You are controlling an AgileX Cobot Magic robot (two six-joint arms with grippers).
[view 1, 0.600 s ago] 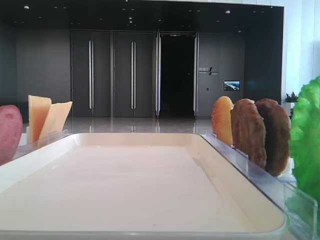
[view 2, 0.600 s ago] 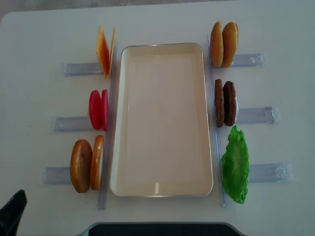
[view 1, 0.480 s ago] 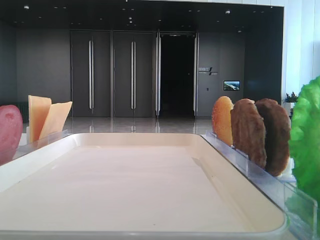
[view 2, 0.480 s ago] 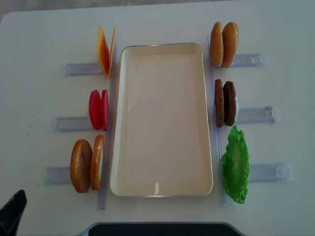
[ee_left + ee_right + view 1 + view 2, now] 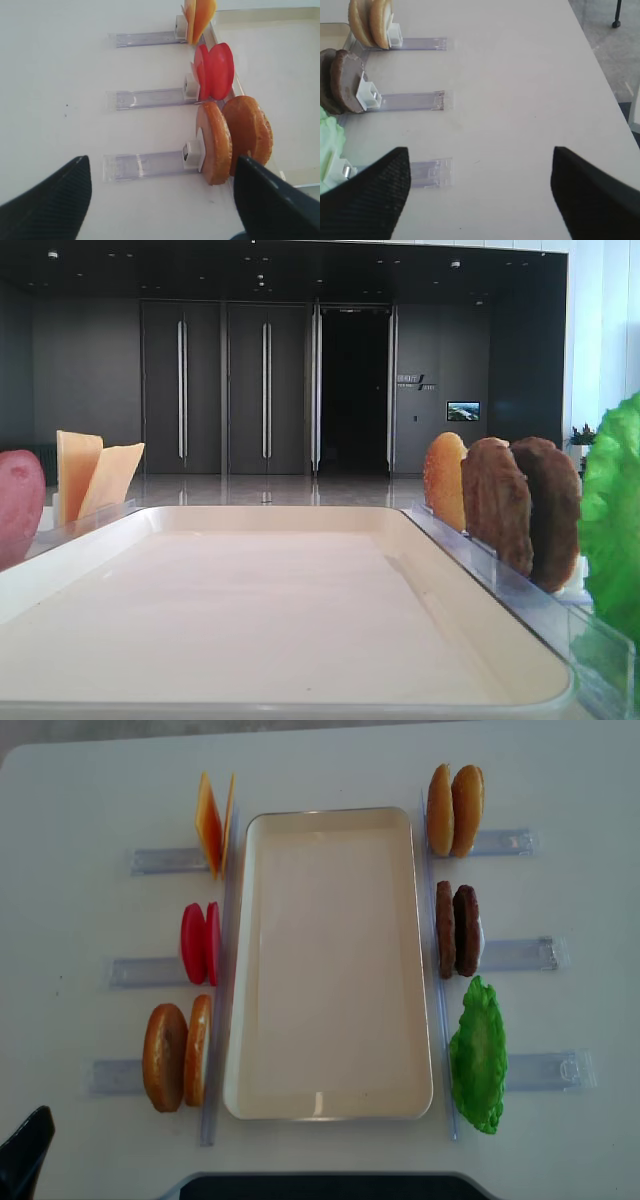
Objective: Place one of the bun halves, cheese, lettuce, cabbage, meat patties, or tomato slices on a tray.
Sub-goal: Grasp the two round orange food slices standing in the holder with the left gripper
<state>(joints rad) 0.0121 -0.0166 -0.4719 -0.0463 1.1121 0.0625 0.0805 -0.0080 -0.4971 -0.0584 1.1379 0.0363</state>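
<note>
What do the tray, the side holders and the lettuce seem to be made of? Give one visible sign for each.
Tray: probably cream plastic, smooth with soft sheen.
Side holders: clear plastic; the table shows through.
Lettuce: apparently moulded plastic, uniformly bright green, stiffly crinkled.

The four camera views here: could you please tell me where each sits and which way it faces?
Low exterior: tray level, facing doors; no robot.
Overhead: straight down; left pincer tip at corner.
Right wrist: open right pincer, meat patties.
Left wrist: open left pincer, bun halves.
Overhead and left wrist share tomato slices.
</note>
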